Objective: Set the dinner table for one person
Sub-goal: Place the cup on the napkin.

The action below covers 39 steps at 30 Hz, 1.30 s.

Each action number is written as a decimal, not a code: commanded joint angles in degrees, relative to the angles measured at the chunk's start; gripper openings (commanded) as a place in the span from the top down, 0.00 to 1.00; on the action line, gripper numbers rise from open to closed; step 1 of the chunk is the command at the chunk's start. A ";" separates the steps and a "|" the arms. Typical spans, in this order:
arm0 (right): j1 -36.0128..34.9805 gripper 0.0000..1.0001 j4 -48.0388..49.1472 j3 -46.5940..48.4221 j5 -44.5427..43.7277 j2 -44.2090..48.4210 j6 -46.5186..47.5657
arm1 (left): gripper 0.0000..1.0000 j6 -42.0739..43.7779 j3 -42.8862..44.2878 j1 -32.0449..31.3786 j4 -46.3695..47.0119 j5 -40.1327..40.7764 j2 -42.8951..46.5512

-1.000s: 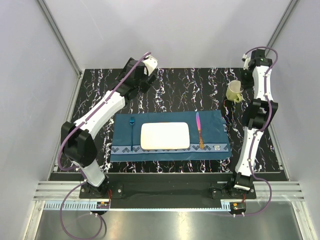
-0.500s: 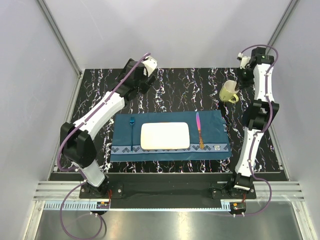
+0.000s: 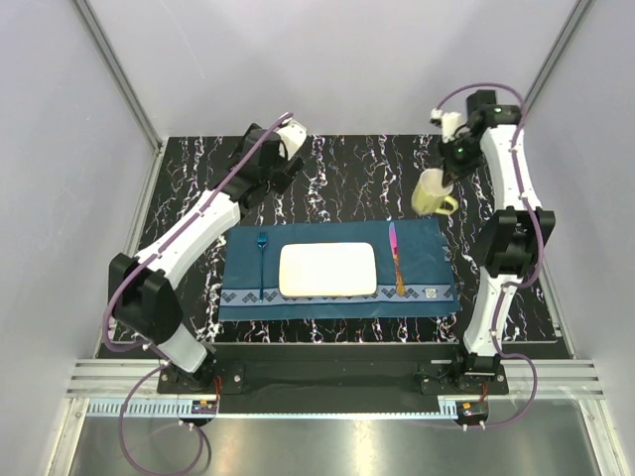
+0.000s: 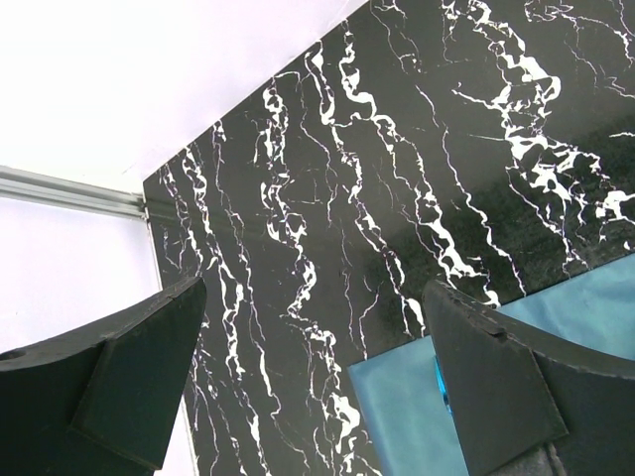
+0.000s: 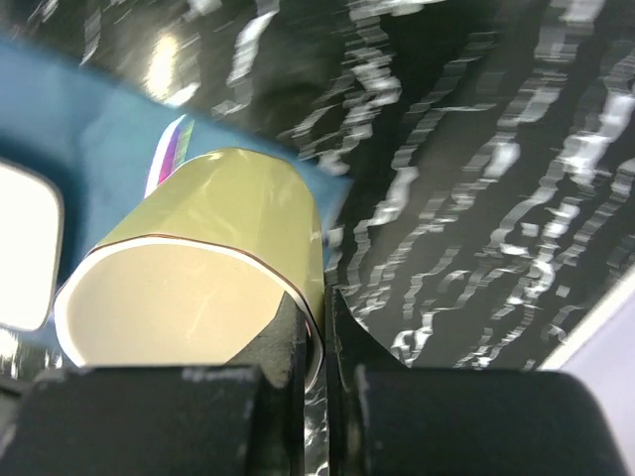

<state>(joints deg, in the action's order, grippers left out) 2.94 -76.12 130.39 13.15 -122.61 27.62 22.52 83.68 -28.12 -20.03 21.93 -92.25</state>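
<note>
The dinner table (image 3: 347, 164) is black with white veins. A teal placemat (image 3: 427, 260) lies on it with a white rectangular plate (image 3: 327, 270), a blue fork (image 3: 262, 260) at the plate's left and an iridescent knife (image 3: 395, 258) at its right. My right gripper (image 3: 448, 171) is shut on the rim of a yellow-green mug (image 3: 432, 193) and holds it in the air over the placemat's far right corner; in the right wrist view one finger is inside the mug (image 5: 198, 268), one outside. My left gripper (image 3: 288, 159) is open and empty over the table's far left.
The placemat's far left corner (image 4: 417, 397) shows in the left wrist view, with the table's back edge and a metal frame rail (image 4: 69, 190) behind. White walls close in the table on three sides. The arm bases stand on the near edge.
My right gripper has carried the mug leftward and nearer, from the far right of the table to above the placemat's far right corner. The left arm has shifted only slightly.
</note>
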 commanded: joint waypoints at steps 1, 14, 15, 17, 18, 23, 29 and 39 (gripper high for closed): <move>-2.59 1.00 1.66 -5.30 1.09 7.99 2.97 | 0.01 0.33 -1.58 0.26 2.45 0.92 4.18; -5.66 1.00 12.92 -27.99 -2.42 15.82 4.11 | 0.01 -0.02 -4.67 0.26 2.54 -0.05 7.26; -5.58 1.00 13.10 -27.91 -2.60 15.38 4.03 | 0.01 -0.02 -4.49 0.26 2.54 -0.14 7.08; -5.58 1.00 13.80 -27.47 -2.77 14.94 3.85 | 0.01 -0.02 -4.23 0.26 2.54 -0.40 6.91; -5.58 1.00 13.98 -27.29 -2.86 14.42 3.94 | 0.01 0.06 -4.05 0.26 2.63 -0.40 6.82; -5.66 1.00 14.16 -25.10 -3.74 12.39 4.99 | 0.01 0.06 -3.61 0.26 2.63 -0.14 6.38; -5.58 1.00 15.56 -27.46 -4.62 11.69 6.66 | 0.01 0.59 -3.70 0.26 2.81 0.91 6.29; -5.66 1.00 18.11 -28.87 -4.62 9.67 6.40 | 0.01 0.94 -3.35 0.26 3.16 1.09 5.85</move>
<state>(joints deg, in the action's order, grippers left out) -2.83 -59.96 101.21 8.01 -113.27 33.82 22.74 79.11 -28.12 -19.88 21.91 -87.39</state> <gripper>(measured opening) 0.057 0.985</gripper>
